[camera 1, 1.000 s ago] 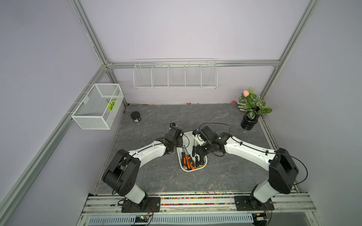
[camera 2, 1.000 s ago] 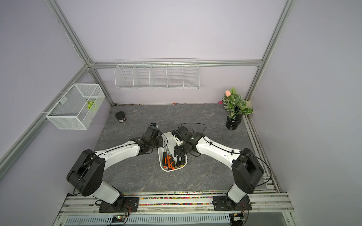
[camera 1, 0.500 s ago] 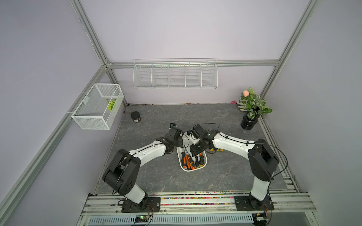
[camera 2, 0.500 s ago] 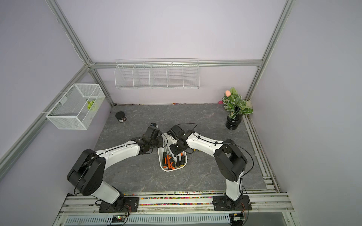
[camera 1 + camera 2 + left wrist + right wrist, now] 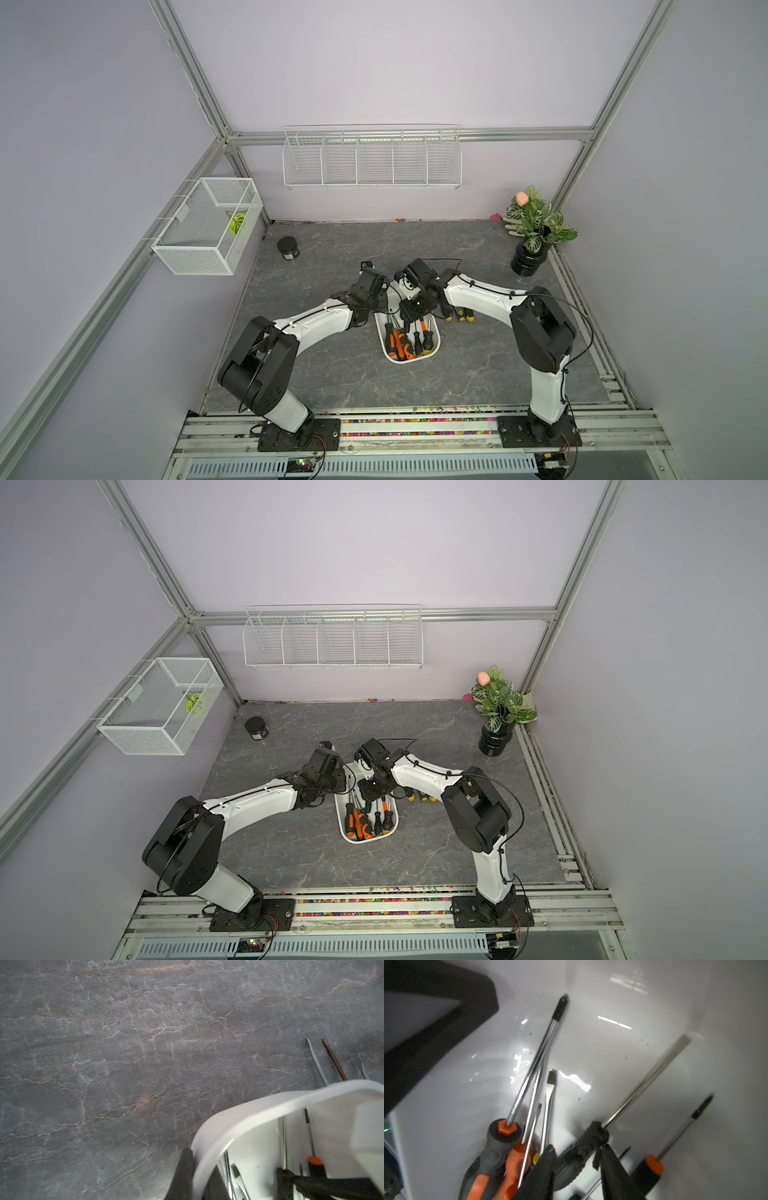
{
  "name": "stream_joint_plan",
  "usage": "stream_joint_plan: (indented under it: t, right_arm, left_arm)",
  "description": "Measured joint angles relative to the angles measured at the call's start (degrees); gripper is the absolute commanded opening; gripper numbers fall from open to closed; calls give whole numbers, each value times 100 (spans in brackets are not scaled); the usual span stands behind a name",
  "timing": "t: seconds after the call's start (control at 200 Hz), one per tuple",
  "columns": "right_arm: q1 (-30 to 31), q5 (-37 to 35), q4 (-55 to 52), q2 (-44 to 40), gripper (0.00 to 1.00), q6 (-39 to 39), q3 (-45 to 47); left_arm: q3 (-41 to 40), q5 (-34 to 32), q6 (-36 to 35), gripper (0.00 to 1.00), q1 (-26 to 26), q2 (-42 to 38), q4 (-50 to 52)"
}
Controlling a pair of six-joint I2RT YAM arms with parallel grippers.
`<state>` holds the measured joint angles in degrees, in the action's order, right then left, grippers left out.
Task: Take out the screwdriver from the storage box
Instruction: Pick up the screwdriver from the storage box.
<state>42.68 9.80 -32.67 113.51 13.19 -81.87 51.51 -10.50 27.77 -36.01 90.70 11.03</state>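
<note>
The storage box (image 5: 409, 360) (image 5: 365, 840) is a white plastic tub in the middle of the table, and several screwdrivers (image 5: 397, 343) with black and orange handles lie in it. My left gripper (image 5: 198, 1169) (image 5: 380, 305) is shut on the box rim (image 5: 259, 1103), one finger outside the wall and one inside. My right gripper (image 5: 576, 1150) (image 5: 413, 320) reaches down into the box. Its fingers press both sides of the black ribbed handle of a flat-blade screwdriver (image 5: 591, 1134), whose shaft points at the box wall (image 5: 633, 1012).
Three screwdrivers (image 5: 457, 313) lie on the table just right of the box, under my right forearm. A black jar (image 5: 288, 248) stands at the back left and a potted plant (image 5: 530, 249) at the back right. A wire basket (image 5: 208, 226) and a wire rack (image 5: 371, 160) hang on the walls.
My right arm's elbow has swung in toward the middle while its wrist stayed over the box. Its jaws have narrowed slightly. The left arm has not moved.
</note>
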Motion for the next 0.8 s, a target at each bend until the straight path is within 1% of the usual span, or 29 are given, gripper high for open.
stream_joint_plan:
  t: [0.31, 0.425, 0.6, 0.805]
  right_arm:
    - [4, -184, -173, 151, 39, -127, -144]
    - [2, -256, -291, 328, 37, -190, -387]
    - [-9, -387, -350, 450, 31, -282, -538]
    - [-24, -420, -380, 450, 30, -339, -538]
  left_arm:
    - [0, 9, 2, 0, -7, 0, -4]
    - [-7, -11, 4, 0, -11, 0, 24]
    - [-24, -35, 24, 0, -7, 0, 44]
    - [-31, -33, 44, 0, -4, 0, 33]
